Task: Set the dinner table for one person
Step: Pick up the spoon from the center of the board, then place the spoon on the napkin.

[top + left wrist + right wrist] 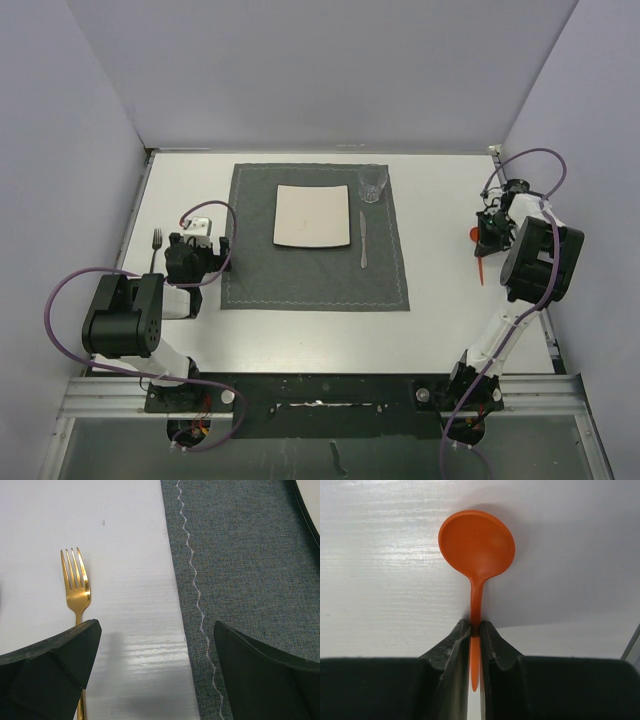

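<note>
Right end effector (475,626) clamped on spoon (476,542) handle, glossy desk (380,570) beneath, well right of placemat (310,275); spoon likely light, stiff, slippery: hold mid-handle. Left end effector (156,630) apart, beside fork (76,582).

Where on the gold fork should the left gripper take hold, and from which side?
Probably the narrow handle of the gold fork, just below the tines, from straight above, the left gripper spanning it. It lies flat on the dinner table, leaving only thin sides to pinch.
</note>
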`<action>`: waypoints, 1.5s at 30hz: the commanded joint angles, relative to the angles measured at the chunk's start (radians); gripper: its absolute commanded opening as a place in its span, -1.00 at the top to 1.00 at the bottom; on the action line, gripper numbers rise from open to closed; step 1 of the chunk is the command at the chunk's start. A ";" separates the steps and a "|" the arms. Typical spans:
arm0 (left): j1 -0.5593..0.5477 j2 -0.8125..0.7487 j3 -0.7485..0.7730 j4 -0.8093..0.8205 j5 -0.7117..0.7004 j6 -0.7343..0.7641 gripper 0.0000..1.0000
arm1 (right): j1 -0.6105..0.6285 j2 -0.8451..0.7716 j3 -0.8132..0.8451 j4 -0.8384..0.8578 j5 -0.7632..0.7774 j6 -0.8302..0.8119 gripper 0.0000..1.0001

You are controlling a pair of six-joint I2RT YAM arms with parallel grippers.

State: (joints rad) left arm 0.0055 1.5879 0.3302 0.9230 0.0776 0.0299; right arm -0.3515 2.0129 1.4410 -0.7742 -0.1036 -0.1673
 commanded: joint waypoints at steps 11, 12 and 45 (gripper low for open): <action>0.002 0.016 0.026 0.040 -0.004 -0.010 -0.96 | 0.126 0.021 0.165 -0.133 0.068 0.164 1.00; 0.002 0.017 0.026 0.039 -0.004 -0.009 -0.96 | 0.146 0.019 0.182 -0.145 0.080 0.171 1.00; 0.002 0.016 0.026 0.039 -0.004 -0.010 -0.96 | 0.542 0.117 0.423 -0.256 0.101 0.579 1.00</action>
State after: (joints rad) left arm 0.0055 1.5879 0.3302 0.9230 0.0776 0.0299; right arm 0.1890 2.1265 1.8099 -1.0203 -0.0174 0.3756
